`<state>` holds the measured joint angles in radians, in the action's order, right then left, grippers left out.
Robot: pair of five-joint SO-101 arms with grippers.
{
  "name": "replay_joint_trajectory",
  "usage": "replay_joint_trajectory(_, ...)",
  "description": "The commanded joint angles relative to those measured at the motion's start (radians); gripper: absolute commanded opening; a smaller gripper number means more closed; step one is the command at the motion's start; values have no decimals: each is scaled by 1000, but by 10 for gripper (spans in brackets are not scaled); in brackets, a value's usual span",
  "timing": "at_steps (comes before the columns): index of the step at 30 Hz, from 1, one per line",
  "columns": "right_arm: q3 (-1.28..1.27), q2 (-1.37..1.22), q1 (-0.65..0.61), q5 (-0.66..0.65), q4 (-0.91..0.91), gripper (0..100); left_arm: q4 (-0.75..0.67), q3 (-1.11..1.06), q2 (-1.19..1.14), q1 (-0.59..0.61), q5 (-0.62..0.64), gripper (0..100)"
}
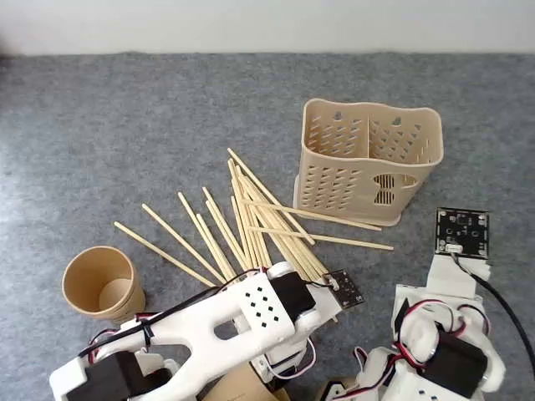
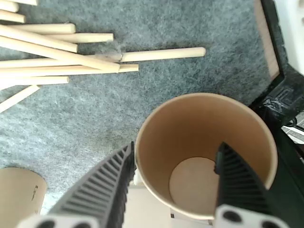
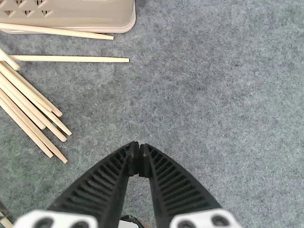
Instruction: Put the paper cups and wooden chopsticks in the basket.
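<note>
Left tool (image 2: 175, 152), part open: its ribbed black fingers (image 2: 102, 190) stand on either side of the mouth of an upright first paper cup (image 2: 204, 152). One finger is just outside the rim and the other lies over the cup's interior. Whether either touches the paper cannot be told. The left wrist view looks straight into this cup, down to its round floor, with the blunt ends of several wooden chopsticks (image 2: 57, 61) lying on the felt just beyond it.

Right tool (image 3: 139, 162), closed: fingertips pressed together, gripping no object, poised over bare grey felt of the counter (image 3: 223, 95). The right wrist view also takes in the foot of the basket (image 3: 71, 21) on the far side. One chopstick lies along that foot and another lies parallel to it, slightly nearer.

The high view supplies the overall layout. The beige perforated basket stands upright, far and right of centre, divided into two compartments. The chopsticks fan out over the middle of the counter, between the basket and a second paper cup (image 1: 100, 284) that stands upright at the near left, well apart from the basket. The first cup appears as a brown sliver at the near edge, beneath the white left arm (image 1: 234, 317). The right arm (image 1: 443, 334) sits at the near right.
</note>
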<state>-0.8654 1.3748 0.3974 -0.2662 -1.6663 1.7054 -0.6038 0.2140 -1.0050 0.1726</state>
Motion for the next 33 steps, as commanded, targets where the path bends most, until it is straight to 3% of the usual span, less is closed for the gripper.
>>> replay_joint_trajectory(1, 8, 4, 5, -2, 22, 9, 8, 8, 21, -5, 9, 268)
replay_joint_trajectory(8, 72, 4, 5, 0, 31, 9, 5, 15, 29, 12, 8, 268)
replay_joint_trajectory(16, 121, 5, 5, 28, 64, 9, 14, 88, 23, 183, 6, 271)
replay_joint_trajectory(33, 120, 5, 8, 68, 68, 9, 46, 31, 21, 189, 0, 272)
